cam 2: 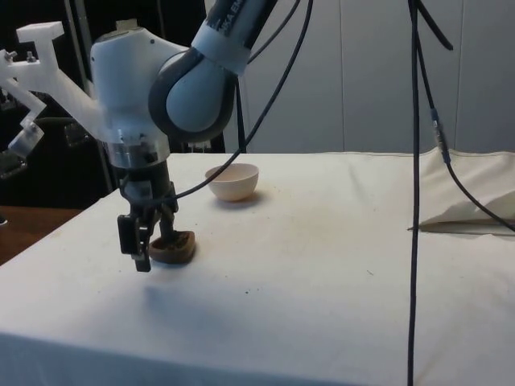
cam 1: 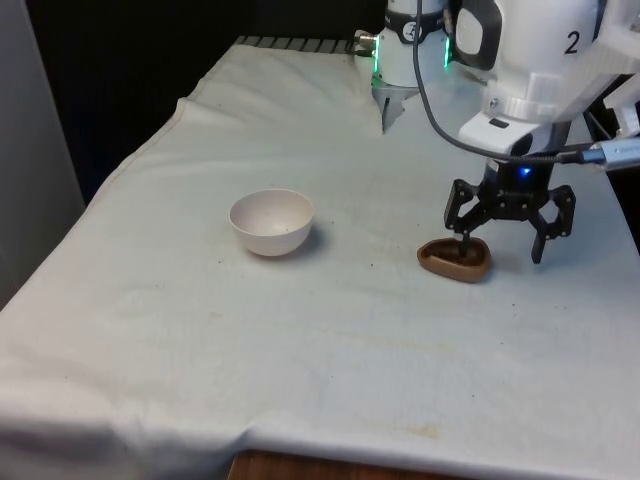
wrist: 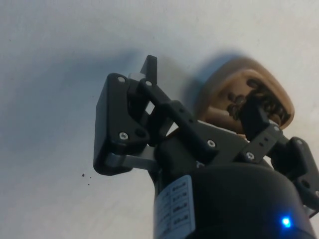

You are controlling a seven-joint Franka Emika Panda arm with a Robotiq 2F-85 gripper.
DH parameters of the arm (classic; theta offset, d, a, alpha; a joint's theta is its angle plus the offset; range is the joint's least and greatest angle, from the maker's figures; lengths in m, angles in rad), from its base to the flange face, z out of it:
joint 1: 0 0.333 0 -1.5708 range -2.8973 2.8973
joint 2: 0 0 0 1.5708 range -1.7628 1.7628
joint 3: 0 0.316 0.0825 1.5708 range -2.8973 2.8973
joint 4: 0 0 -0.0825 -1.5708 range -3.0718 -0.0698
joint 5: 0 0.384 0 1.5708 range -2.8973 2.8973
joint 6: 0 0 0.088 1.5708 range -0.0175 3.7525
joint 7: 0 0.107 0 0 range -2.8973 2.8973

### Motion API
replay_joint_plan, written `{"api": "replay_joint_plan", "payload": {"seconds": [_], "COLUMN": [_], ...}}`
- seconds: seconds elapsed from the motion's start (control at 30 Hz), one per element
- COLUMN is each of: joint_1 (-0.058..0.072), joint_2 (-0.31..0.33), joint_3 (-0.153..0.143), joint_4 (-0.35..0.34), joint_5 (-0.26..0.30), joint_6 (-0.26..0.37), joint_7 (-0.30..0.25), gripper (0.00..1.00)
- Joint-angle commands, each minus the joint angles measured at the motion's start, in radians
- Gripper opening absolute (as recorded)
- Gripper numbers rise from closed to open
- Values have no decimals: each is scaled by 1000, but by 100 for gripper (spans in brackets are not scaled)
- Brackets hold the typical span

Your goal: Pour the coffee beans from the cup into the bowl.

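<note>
- White cloth (cam 1: 330, 380) covers the table, creased and faintly stained, with a strip of bare wood showing under its near hem in the front view.
- Nearest to us on the cloth sits the brown cup (cam 1: 455, 260), low and rounded, towards the front view's right; in the wrist view we see dark coffee beans (wrist: 261, 102) inside it.
- We see the gripper (cam 1: 503, 245) lowered over that cup with its fingers spread wide: one fingertip (cam 1: 466, 243) reaches down inside the cup's rim, the other (cam 1: 540, 250) hangs outside, clear of the cup wall, so nothing is clamped.
- From the side view the gripper (cam 2: 145, 241) stands just above the cloth with the cup (cam 2: 173, 248) right beside it.
- A few dark specks (wrist: 85, 178) lie on the cloth near the gripper in the wrist view; we cannot tell what they are.
- Farther off, towards the front view's left, the pale bowl (cam 1: 272, 221) stands upright, well apart from the cup, and looks to hold nothing.
- A white label (wrist: 174, 211) with small print is stuck on the gripper body; we cannot read it.
- Printed letters run along the arm (cam 2: 233, 20) in the side view, too cut off for us to make out.
- Beyond the table we see black curtains (cam 1: 150, 60), and in the side view pale panels (cam 2: 378, 72) behind hanging black cables (cam 2: 416, 161).
</note>
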Motion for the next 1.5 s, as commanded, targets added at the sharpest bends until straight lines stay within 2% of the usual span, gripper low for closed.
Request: {"api": "replay_joint_plan", "payload": {"seconds": [0.0, 0.67, 0.83, 0.87, 0.9, 1.1, 1.13, 1.17, 1.4, 1.43, 1.47], "joint_1": [-1, -2, 6, -2, 7, 6, -2, 6, 5, 0, 4], "joint_2": [4, 2, 2, 2, 2, 4, 3, 4, 3, 3, 3], "joint_3": [-1, -9, -19, -10, -20, -19, -10, -19, -15, -10, -14], "joint_4": [3, 0, 1, 0, 1, 2, -1, 2, 1, -1, 1], "joint_5": [-1, 0, -11, -2, -13, -41, -36, -45, -48, -43, -48], "joint_6": [-2, -6, -12, -9, -13, -15, -13, -15, -14, -13, -13], "joint_7": [-2, -17, -7, -16, -5, 14, 6, 17, 17, 10, 16], "gripper": [100, 100, 100, 100, 100, 100, 100, 100, 100, 100, 100]}}
